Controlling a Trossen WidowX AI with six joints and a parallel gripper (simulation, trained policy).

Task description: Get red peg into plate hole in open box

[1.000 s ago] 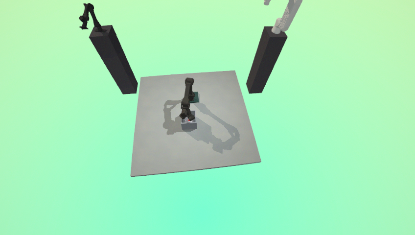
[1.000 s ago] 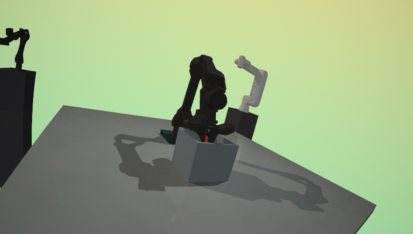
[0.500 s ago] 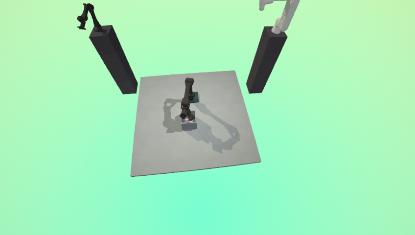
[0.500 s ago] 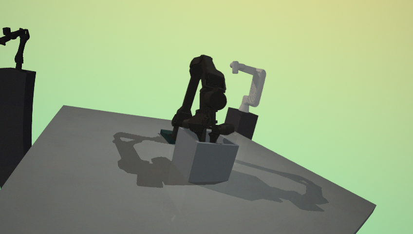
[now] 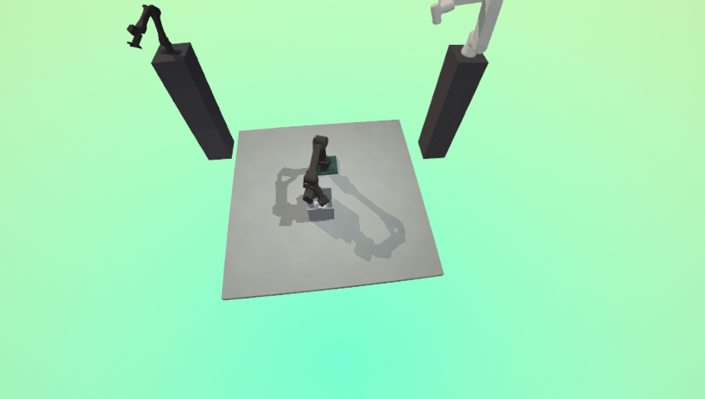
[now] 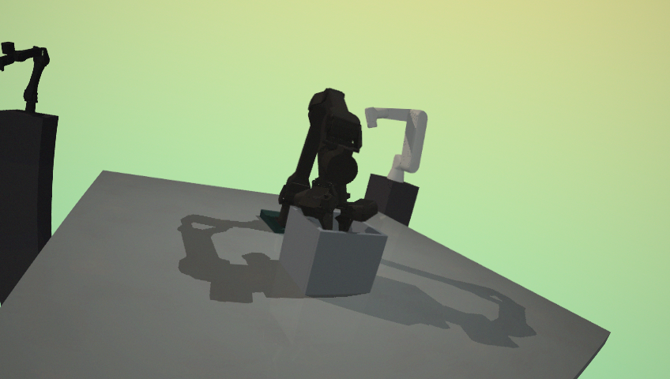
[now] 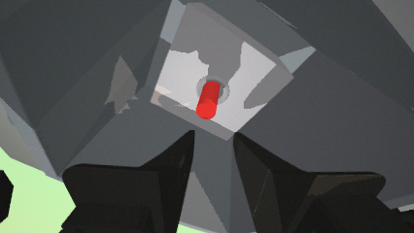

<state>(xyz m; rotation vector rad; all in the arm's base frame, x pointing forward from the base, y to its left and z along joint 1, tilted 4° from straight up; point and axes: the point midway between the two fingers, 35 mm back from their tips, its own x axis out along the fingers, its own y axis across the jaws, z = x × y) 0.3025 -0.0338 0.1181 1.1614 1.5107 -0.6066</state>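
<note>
Wrist view: a red peg (image 7: 210,99) stands in the pale plate's (image 7: 175,73) hole (how deep is unclear). Above, the gripper's (image 5: 316,204) (image 6: 336,229) (image 7: 214,132) fingers are parted, gripping nothing.

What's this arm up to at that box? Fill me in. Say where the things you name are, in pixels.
A dark robot arm (image 5: 315,165) (image 6: 307,155) is reaching into an open grey box (image 5: 321,214) (image 6: 350,263) (image 7: 340,112). Its claw (image 7: 214,136) is open and holds nothing. The red peg (image 7: 209,99) stands in the hole of the pale plate (image 7: 177,73) at the bottom, its top end still sticking up. It doesn't look fully in, though how deep it sits is hard to tell.
</note>
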